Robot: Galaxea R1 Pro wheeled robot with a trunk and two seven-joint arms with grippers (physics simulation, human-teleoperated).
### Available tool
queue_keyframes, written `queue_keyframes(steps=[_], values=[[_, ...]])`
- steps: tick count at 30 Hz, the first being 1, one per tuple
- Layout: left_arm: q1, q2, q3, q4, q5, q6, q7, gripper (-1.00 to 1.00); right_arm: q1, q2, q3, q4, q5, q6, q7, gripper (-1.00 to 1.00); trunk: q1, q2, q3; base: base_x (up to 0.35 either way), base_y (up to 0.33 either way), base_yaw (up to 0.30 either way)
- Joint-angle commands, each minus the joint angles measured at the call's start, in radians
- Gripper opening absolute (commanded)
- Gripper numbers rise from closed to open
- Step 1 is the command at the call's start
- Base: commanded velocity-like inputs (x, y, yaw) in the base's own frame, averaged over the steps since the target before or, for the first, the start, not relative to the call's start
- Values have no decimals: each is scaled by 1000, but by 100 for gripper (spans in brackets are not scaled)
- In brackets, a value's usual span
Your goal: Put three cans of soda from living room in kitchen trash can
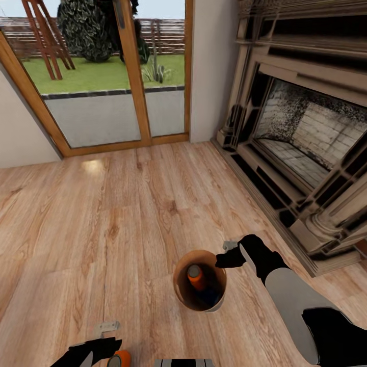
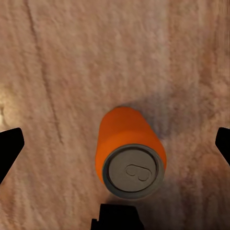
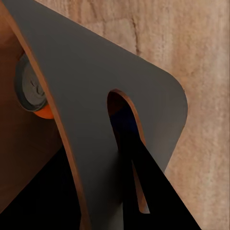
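The tash can (image 1: 200,306), a brown-lined round bin, is over the wood floor in the lower middle of the head view. My right gripper (image 1: 228,253) is shut on its far right rim. In the right wrist view a dark finger (image 3: 143,191) lies against the bin's grey wall (image 3: 86,96) beside a slot. Inside the bin lie an orange can of soda (image 1: 195,277) (image 3: 31,88) and a dark blue one (image 1: 211,295). Another orange can (image 2: 129,153) (image 1: 120,359) stands on the floor between the spread fingertips (image 2: 10,143) of my open left gripper (image 1: 109,346).
This is the living room. A brick fireplace (image 1: 300,132) with a raised surround runs along the right. Glazed wooden doors (image 1: 117,76) onto a garden stand ahead, with a white wall (image 1: 20,137) at the left. Bare wood floor (image 1: 127,214) stretches between.
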Motion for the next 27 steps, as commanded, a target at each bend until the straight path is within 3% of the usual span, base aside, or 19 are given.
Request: queue_keyframes(steps=[1, 7, 16, 21, 27], values=[[0, -1, 0, 0, 0, 0, 0, 100, 0, 0, -1, 0, -14, 4, 2, -100, 0, 0, 0, 0, 0, 0], [1, -3, -17, 1, -4, -2, 0, 100, 1, -1, -6, -23, -14, 0, 3, -100, 0, 0, 0, 0, 0, 0], [2, -4, -26, 2, -6, -4, 0, 100, 6, -12, -18, -164, -26, 14, 17, -100, 0, 0, 0, 0, 0, 0], [2, -4, -26, 2, -6, -5, 0, 100, 7, -19, -20, -180, -25, 76, 145, -100, 0, 0, 0, 0, 0, 0], [2, -4, -27, 2, -6, -5, 0, 100, 7, -38, -21, -181, -27, 92, 214, -100, 0, 0, 0, 0, 0, 0]])
